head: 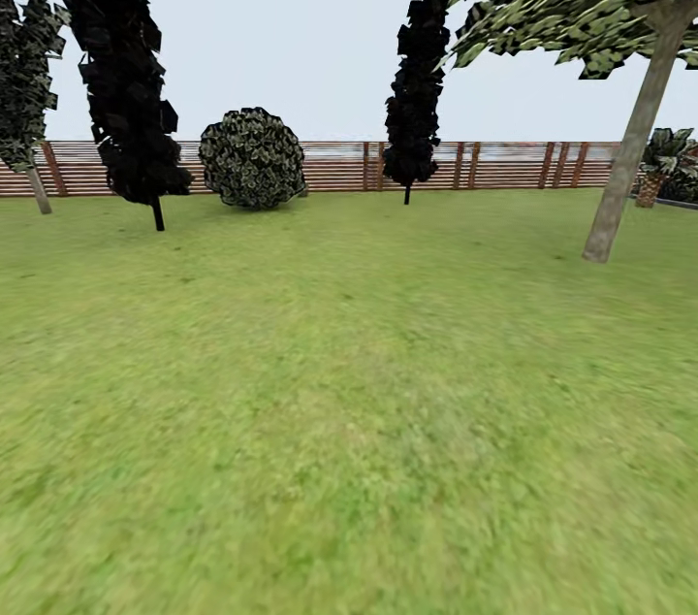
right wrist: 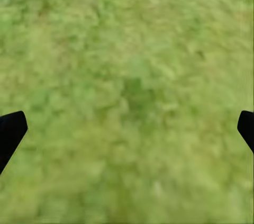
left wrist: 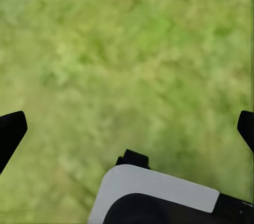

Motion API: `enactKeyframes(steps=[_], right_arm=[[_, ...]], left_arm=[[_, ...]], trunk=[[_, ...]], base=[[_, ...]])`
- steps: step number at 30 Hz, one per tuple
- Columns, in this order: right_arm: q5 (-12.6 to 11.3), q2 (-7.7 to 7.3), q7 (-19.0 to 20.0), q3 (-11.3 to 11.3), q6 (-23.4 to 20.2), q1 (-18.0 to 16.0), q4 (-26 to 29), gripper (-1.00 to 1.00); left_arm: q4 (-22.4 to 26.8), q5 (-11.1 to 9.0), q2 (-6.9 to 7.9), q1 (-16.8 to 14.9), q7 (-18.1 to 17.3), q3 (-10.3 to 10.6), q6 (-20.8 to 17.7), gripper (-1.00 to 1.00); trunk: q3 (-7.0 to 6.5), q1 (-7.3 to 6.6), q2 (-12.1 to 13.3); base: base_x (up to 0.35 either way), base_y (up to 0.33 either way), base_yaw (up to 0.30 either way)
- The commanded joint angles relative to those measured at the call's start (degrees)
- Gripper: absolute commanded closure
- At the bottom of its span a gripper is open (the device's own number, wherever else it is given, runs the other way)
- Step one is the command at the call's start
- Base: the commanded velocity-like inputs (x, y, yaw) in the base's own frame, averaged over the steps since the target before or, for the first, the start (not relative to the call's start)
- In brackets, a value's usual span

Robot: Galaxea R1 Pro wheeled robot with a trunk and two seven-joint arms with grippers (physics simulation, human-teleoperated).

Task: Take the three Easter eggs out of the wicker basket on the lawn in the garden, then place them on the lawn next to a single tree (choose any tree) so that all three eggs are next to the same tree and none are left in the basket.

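The lawn (head: pixel 349 402) spreads wide and green across the head view. A tree (head: pixel 630 149) with a smooth grey-brown trunk and leafy canopy stands at the right, leaning slightly. The Easter eggs and the wicker basket are out of view. In the left wrist view my left gripper (left wrist: pixel 127 128) is open, black fingertips (left wrist: pixel 11 131) far apart over bare grass. In the right wrist view my right gripper (right wrist: pixel 127 128) is open too, fingertips (right wrist: pixel 10 131) spread wide with only grass between them.
A brown slatted fence (head: pixel 339 167) closes the back of the garden. Two dark conifers (head: pixel 126 62) (head: pixel 419 62) and a round bush (head: pixel 252 157) stand before it. A palm (head: pixel 664 164) sits at the far right. A white and black robot part (left wrist: pixel 159 197) shows below the left gripper.
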State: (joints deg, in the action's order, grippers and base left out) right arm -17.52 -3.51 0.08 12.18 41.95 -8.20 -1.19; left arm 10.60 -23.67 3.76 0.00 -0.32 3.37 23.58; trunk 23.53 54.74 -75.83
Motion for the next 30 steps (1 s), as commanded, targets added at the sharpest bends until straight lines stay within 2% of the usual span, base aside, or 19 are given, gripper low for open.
enactKeyframes(steps=[1, 25, 30], right_arm=[[-0.1, -0.01, 0.0, 0.0, 0.2, -0.1, -0.1, -1.0], [-0.4, 0.32, 0.0, 0.1, 0.2, -0.1, -0.1, -1.0], [-0.4, 2.3, 0.1, 0.0, 0.8, -0.1, 7.7, -1.0]], left_arm=[[0.0, -0.5, -0.01, 0.0, 0.0, 0.4, 0.1, -1.0], [0.0, -0.7, -0.18, 0.0, 0.7, 0.2, 0.0, -1.0], [0.0, -0.7, -0.18, 0.0, 0.7, 0.2, -0.1, -1.0]], trunk=[[0.05, 0.04, 0.0], [0.05, 0.04, 0.0], [0.05, 0.04, 0.0]], base=[[0.329, 0.0, 0.0], [0.329, -0.021, 0.0], [0.329, -0.089, 0.0]])
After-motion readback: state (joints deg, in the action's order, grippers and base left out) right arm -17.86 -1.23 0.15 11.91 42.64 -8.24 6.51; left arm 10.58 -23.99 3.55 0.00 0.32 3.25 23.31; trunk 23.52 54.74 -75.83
